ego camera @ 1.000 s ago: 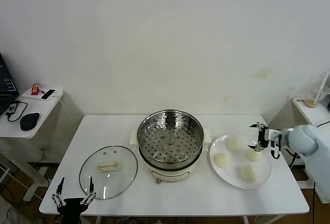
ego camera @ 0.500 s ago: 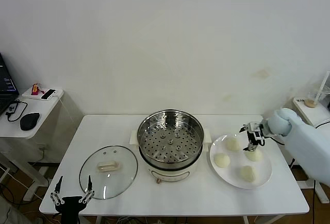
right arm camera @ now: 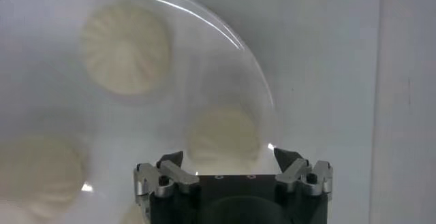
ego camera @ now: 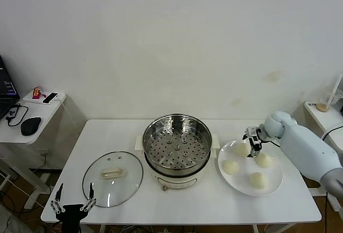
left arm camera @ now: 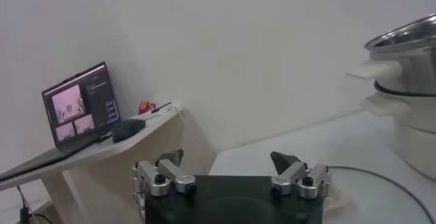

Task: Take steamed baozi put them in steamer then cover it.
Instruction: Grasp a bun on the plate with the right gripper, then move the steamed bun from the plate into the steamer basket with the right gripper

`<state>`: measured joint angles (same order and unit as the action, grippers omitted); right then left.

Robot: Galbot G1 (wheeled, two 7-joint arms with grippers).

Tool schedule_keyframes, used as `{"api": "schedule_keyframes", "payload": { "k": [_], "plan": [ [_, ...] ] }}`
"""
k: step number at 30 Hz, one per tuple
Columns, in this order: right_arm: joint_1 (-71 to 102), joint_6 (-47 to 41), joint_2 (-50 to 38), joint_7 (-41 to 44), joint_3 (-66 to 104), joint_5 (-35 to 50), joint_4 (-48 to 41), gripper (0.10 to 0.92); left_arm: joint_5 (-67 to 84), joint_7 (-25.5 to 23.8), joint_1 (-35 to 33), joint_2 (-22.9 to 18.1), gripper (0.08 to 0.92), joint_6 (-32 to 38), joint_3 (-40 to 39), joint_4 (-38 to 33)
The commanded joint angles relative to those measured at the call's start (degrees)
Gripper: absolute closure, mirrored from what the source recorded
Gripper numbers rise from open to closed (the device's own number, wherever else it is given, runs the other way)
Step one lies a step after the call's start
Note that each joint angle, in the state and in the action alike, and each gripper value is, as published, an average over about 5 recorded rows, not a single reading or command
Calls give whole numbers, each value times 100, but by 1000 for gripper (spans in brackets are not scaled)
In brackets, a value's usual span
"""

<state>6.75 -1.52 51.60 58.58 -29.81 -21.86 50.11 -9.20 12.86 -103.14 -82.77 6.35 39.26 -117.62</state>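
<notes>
Several cream-white steamed baozi lie on a white plate (ego camera: 276, 179) at the right of the table. My right gripper (ego camera: 252, 142) hangs open just over the back one (ego camera: 241, 149), which shows between its jaws in the right wrist view (right arm camera: 225, 135), not gripped. My right gripper (right arm camera: 227, 156) holds nothing. The shiny steamer (ego camera: 177, 146), with its perforated tray bare, stands mid-table. The glass cover (ego camera: 112, 178) lies flat to its left. My left gripper (ego camera: 72, 201) waits open at the table's front left corner, empty in its own view (left arm camera: 227, 161).
A side table (ego camera: 32, 112) at the left carries a laptop (left arm camera: 78, 103), a mouse (ego camera: 30, 126) and small items. Another small stand with a cup (ego camera: 323, 106) is at the far right. The steamer's side (left arm camera: 409, 62) shows in the left wrist view.
My right gripper has swung left from the plate's right edge to above the back baozi, now pointing down. The left arm has barely shifted.
</notes>
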Motion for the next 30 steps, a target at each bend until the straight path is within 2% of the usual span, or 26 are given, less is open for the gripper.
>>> {"api": "schedule_keyframes", "payload": {
  "k": [1, 5, 9, 17, 25, 30],
  "plan": [
    [-109, 13, 238, -31, -133, -112, -327, 235, -4, -6, 17, 4, 177, -6, -11, 6],
    [-105, -1, 269, -47, -139, -130, -347, 320, -3, -6, 20, 7, 177, -8, -12, 5],
    [-119, -9, 254, -20, -154, -110, -308, 359, -3, -3, 20, 6, 177, -8, -12, -3],
    [-377, -22, -67, 198, -344, 195, 110, 367, 3, 3, -3, 11, 177, -8, -4, -25],
    [-1260, -157, -735, 328, -925, 1113, 1097, 364, 30, 3, 1, 54, 177, -4, -21, -23],
    [-2061, -188, -850, 343, -1397, 1600, 1333, 364, 53, 3, 31, 86, 177, -6, -43, -30]
  ]
}}
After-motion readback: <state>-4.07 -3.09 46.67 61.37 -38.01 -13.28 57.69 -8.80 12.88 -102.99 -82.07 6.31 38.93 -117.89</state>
